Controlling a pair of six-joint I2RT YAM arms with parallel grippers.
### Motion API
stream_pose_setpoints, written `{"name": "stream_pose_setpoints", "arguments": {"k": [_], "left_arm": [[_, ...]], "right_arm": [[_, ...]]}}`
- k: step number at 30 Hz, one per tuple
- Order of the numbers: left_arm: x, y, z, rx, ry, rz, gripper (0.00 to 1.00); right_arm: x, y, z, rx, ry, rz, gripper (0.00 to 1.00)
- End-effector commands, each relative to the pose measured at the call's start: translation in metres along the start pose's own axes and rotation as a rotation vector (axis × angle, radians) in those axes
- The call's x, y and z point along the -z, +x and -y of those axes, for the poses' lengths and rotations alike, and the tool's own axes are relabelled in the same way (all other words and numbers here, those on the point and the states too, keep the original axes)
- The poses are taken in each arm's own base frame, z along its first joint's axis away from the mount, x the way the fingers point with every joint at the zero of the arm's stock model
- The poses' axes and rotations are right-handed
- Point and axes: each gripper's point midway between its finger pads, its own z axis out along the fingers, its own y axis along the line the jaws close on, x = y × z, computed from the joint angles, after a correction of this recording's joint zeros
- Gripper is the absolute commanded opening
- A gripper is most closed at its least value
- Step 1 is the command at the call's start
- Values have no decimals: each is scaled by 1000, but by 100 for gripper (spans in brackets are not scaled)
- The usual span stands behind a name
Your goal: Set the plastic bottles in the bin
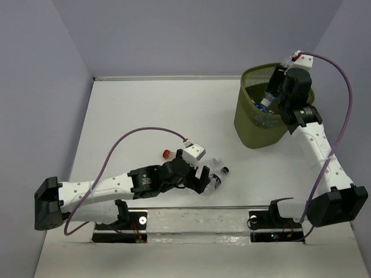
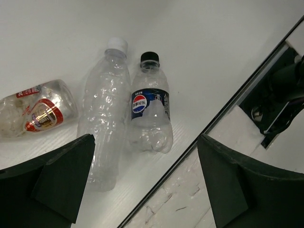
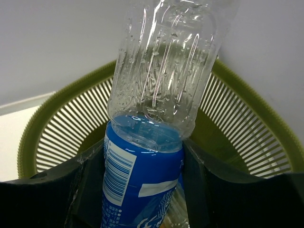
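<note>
**Desk:** What fills the frame?

**Photographer:** A white table (image 1: 145,110), with an olive-green wire-mesh bin (image 1: 249,124) standing at its far right corner. The right gripper (image 3: 142,187) hangs over the bin's rim. It is clamped around a clear plastic bottle with a blue label (image 3: 166,71), whose base points out over the opening.

**Desk:** And the other arm?

**Photographer:** The left gripper (image 1: 207,178) hovers by the near edge, around its middle, jaws spread wide and gripping nothing. Below it lie a long label-less clear bottle with a white cap (image 2: 105,118) and, right beside it, a shorter black-capped bottle with a dark blue label (image 2: 149,114). A crushed clear bottle with a red label (image 2: 38,111) lies near them.
</note>
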Motion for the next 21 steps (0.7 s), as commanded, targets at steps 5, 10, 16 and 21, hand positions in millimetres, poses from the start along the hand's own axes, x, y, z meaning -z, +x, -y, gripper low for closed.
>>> {"name": "stream_pose_setpoints", "arguments": {"k": [5, 10, 16, 21], "left_arm": [[-24, 3, 18, -73, -37, -27, 99], [-40, 11, 28, -119, -39, -66, 99], [-61, 21, 30, -178, -91, -101, 99], [-75, 37, 26, -221, -122, -159, 99]], "right_arm": [[34, -29, 5, -100, -39, 32, 99], [67, -54, -3, -132, -143, 60, 100], [114, -27, -32, -231, -398, 1, 98], [141, 6, -40, -261, -507, -54, 95]]}}
